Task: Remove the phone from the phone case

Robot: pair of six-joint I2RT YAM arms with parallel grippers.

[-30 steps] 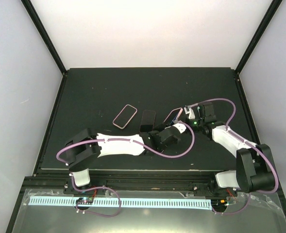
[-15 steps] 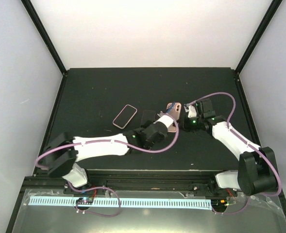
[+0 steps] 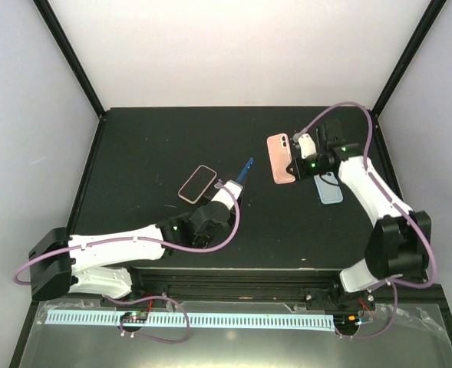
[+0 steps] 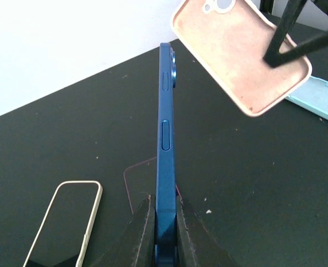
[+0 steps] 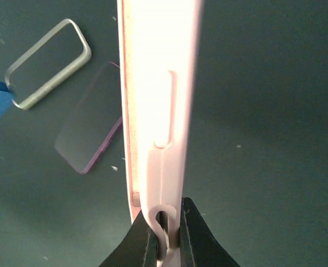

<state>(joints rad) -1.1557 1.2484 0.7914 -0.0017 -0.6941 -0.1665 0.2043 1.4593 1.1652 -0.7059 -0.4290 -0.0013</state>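
My left gripper (image 3: 230, 188) is shut on the lower end of a blue phone (image 3: 244, 170), holding it on edge above the mat. In the left wrist view the phone (image 4: 165, 111) stands bare between the fingers (image 4: 165, 203). My right gripper (image 3: 295, 159) is shut on the edge of an empty pink phone case (image 3: 280, 159), held in the air to the right of the phone and apart from it. The case's suede-like inside faces the left wrist view (image 4: 239, 53). In the right wrist view the case (image 5: 158, 83) rises edge-on from the gripper (image 5: 167, 221).
A cream-edged cased phone (image 3: 197, 184) lies on the black mat left of my left gripper. A dark phone with a purple rim (image 5: 91, 133) lies under the blue phone. A light blue case (image 3: 330, 187) lies under my right arm.
The arms have pulled apart. My left gripper drew back down-left with the blue phone. My right gripper rose up-right with the pink case, now empty, uncovering the light blue case.
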